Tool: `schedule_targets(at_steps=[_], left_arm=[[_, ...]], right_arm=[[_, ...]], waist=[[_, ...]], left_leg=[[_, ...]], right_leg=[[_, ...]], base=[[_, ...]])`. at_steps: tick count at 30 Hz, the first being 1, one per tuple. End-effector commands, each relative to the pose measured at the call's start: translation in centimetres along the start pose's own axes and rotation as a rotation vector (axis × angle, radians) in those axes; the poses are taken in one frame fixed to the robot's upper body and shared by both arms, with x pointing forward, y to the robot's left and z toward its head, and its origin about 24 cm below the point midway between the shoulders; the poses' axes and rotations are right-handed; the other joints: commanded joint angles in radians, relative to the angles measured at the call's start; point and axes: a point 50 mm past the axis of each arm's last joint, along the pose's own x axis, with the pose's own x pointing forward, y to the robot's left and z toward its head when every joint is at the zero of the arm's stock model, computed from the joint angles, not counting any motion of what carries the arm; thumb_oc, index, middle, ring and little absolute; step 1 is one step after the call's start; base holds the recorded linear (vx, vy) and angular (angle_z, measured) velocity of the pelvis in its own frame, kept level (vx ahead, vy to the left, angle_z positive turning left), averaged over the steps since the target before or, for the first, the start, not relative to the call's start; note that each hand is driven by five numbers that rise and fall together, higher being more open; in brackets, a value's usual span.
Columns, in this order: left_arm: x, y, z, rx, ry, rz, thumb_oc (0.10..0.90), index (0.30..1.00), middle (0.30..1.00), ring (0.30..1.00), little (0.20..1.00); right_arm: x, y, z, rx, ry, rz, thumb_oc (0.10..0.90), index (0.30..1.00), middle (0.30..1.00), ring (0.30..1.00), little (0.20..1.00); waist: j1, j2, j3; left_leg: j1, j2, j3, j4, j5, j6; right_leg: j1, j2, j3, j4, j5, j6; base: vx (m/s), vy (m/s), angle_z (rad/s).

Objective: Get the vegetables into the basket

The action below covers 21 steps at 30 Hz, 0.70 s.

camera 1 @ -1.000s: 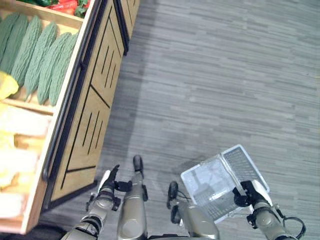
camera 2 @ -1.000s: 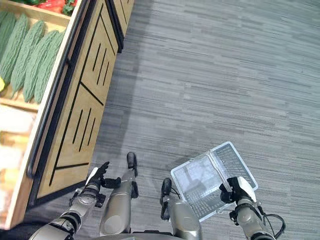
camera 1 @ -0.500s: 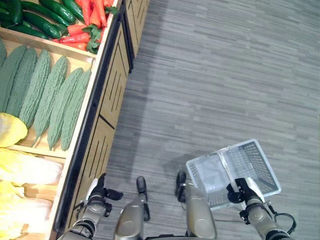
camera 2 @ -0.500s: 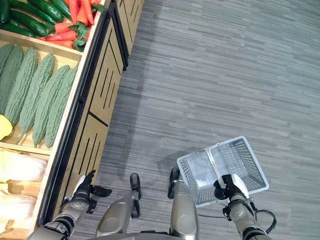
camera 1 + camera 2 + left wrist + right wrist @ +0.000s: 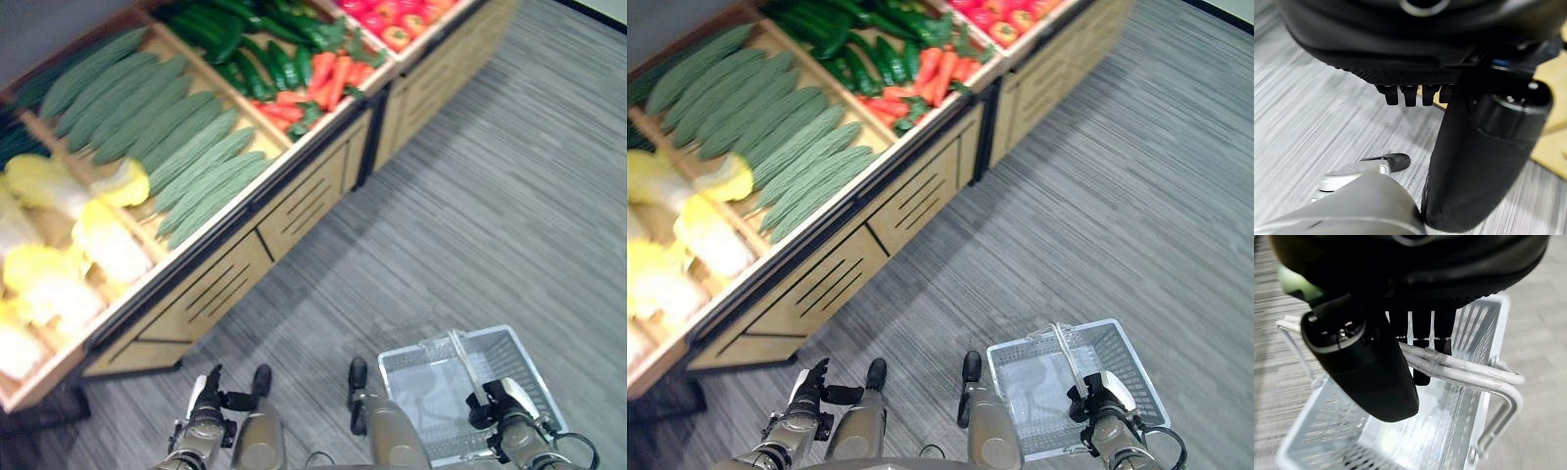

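The right hand (image 5: pixel 1376 377) hangs low at the robot's right side with its fingers (image 5: pixel 1421 355) curled over the white wire handles (image 5: pixel 1459 368) of the basket (image 5: pixel 1122 357), the thumb closing in from the other side, so the handles are clasped between them. The basket is a pale plastic mesh one; it hangs from that hand above the grey striped floor (image 5: pixel 509 186), with nothing in it that I can make out.

The left hand (image 5: pixel 209 397) is down at the robot's left side, close to the lower front of the stand (image 5: pixel 294 211), touching nothing. Its fingers (image 5: pixel 1405 94) are loosely bent, the tips poking out in a row past the palm, and the thumb stands apart from them; it holds nothing.

The vegetables all lie on the wooden stand to the robot's left, well apart from the basket. Nearest the left hand are pale yellow cabbages (image 5: pixel 59 284). Next along lies a row of bumpy green gourds (image 5: pixel 186 147), then dark cucumbers (image 5: pixel 857 44) with carrots (image 5: pixel 926 73) beside them, and at the far end some red apples (image 5: pixel 1004 20). Wooden dividers separate these compartments, and a dark rail runs along the stand's front edge.
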Motion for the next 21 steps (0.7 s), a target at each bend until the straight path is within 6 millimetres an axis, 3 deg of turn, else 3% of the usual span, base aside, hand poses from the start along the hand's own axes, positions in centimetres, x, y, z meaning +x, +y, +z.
schedule_targets(at_steps=[1, 2, 3, 9, 13, 17, 21], left_arm=[[-0.8, 0.8, -3.6, 0.073, 0.111, 0.016, 0.900, 1.000, 1.000, 1.000, 1.000], [-0.7, 0.8, -3.2, 0.100, 0.103, 0.015, 0.900, 1.000, 1.000, 1.000, 1.000], [-0.6, 0.8, -3.1, 0.108, 0.100, 0.014, 0.900, 1.000, 1.000, 1.000, 1.000], [-0.5, 1.3, -3.0, 0.196, 0.096, 0.003, 0.900, 1.000, 1.000, 1.000, 1.000], [-0.3, 1.3, -2.5, 0.207, 0.075, -0.005, 0.900, 1.000, 1.000, 1.000, 1.000], [-0.3, 1.8, -2.8, 0.178, 0.079, 0.004, 0.900, 1.000, 1.000, 1.000, 1.000], [-0.5, 1.9, -3.4, 0.170, 0.095, -0.003, 0.900, 1.000, 1.000, 1.000, 1.000]], right_arm=[[-0.3, -2.6, -2.6, 0.042, 0.047, -0.110, 0.400, 0.300, 0.300, 0.300, 0.300], [-0.7, -2.0, -3.6, 0.087, 0.098, -0.109, 0.400, 0.300, 0.300, 0.300, 0.300], [-0.8, -1.7, -4.0, 0.101, 0.120, -0.099, 0.400, 0.300, 0.300, 0.300, 0.300], [-0.8, -0.1, -3.1, 0.106, 0.104, -0.056, 0.400, 0.300, 0.300, 0.300, 0.300], [-0.8, 0.1, -2.8, 0.111, 0.106, -0.045, 0.400, 0.300, 0.300, 0.300, 0.300], [-0.6, 0.6, -1.9, 0.084, 0.085, -0.014, 0.400, 0.300, 0.300, 0.300, 0.300], [-0.4, 0.9, -1.0, 0.080, 0.058, -0.004, 0.400, 0.300, 0.300, 0.300, 0.300]], waist=[[-0.050, 0.014, 0.011], [-0.063, 0.033, 0.001], [-0.061, 0.037, -0.002], [-0.049, 0.035, -0.011], [-0.045, 0.026, -0.002], [-0.028, -0.009, -0.004], [-0.015, -0.017, -0.002]], left_leg=[[0.109, 0.075, 0.261, 0.107, -0.212, -0.017], [0.132, 0.110, 0.366, 0.124, -0.226, -0.041], [0.125, 0.104, 0.366, 0.121, -0.228, -0.044], [0.130, 0.035, 0.268, -0.056, -0.197, -0.028], [0.116, 0.010, 0.241, -0.032, -0.217, -0.017], [0.084, -0.039, 0.237, 0.009, -0.252, 0.017], [0.094, -0.073, 0.225, 0.009, -0.281, 0.048]], right_leg=[[0.030, -0.119, 0.028, -0.042, 0.060, 0.208], [0.066, -0.124, -0.040, -0.043, 0.029, 0.212], [0.078, -0.126, -0.058, -0.047, 0.026, 0.213], [0.060, -0.148, -0.056, -0.039, 0.054, 0.239], [0.066, -0.176, -0.050, -0.039, 0.073, 0.250], [0.071, -0.228, -0.050, -0.071, 0.162, 0.273], [0.060, -0.262, -0.044, 0.021, 0.182, 0.287]], base=[[0.05, -0.164, 1.71], [0.07, -0.129, 1.45], [0.08, -0.129, 1.43], [0.02, 0.093, 0.52], [0.03, 0.163, 0.06], [0.00, 0.223, 0.25], [0.04, 0.231, 0.09]])
